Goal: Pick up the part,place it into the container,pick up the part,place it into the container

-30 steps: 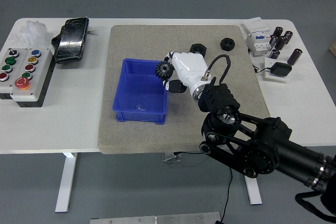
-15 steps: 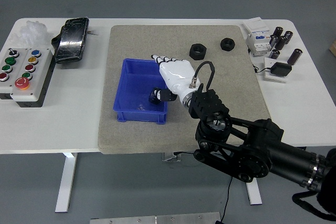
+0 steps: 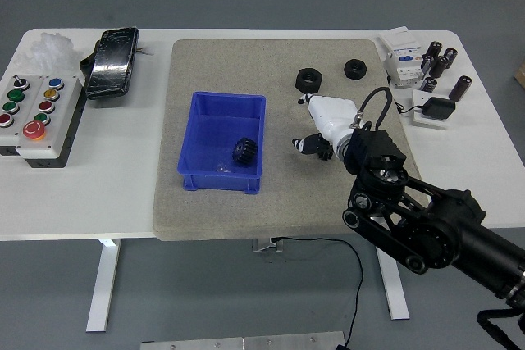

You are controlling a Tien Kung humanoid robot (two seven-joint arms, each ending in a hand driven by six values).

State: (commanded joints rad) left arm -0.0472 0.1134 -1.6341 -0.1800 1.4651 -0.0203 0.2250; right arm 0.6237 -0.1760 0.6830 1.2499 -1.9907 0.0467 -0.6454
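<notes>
Gear (image 3: 245,152): lies inside the blue bin (image 3: 202,178), toward its right wall, in the centre of the frame; nothing touches it.
Blue bin: open-topped, sits on the left-centre part of the grey mat (image 3: 279,202), its long sides running toward the top of the frame.
Right hand (image 3: 323,126): white, empty, fingers loosely spread with dark fingertips pointing left; it hovers over the mat just right of the bin, apart from its rim.
Right arm (image 3: 426,223): black, enters from the lower right corner and crosses the mat's right edge.
Remaining parts: two black nuts on the mat's upper right, one (image 3: 309,79) just above the hand, the other (image 3: 354,67) further right near the mat's top edge; a second black gear on the mat under the right hand.
Open room: bare mat between bin and hand, along the lower strip below the bin, and across the top strip above the bin.
Mat: grey, rectangular, covers the middle of the white table (image 3: 123,202).
Left of frame: button box (image 3: 37,114) with coloured buttons, a black pouch (image 3: 113,61) above it, white wadding (image 3: 49,48) in the upper left corner.
Right of frame: a white electrical block (image 3: 404,61), several dark cylinders (image 3: 443,67), a small black pad (image 3: 438,109) on a white plate.
Room: grey floor around the table.
</notes>
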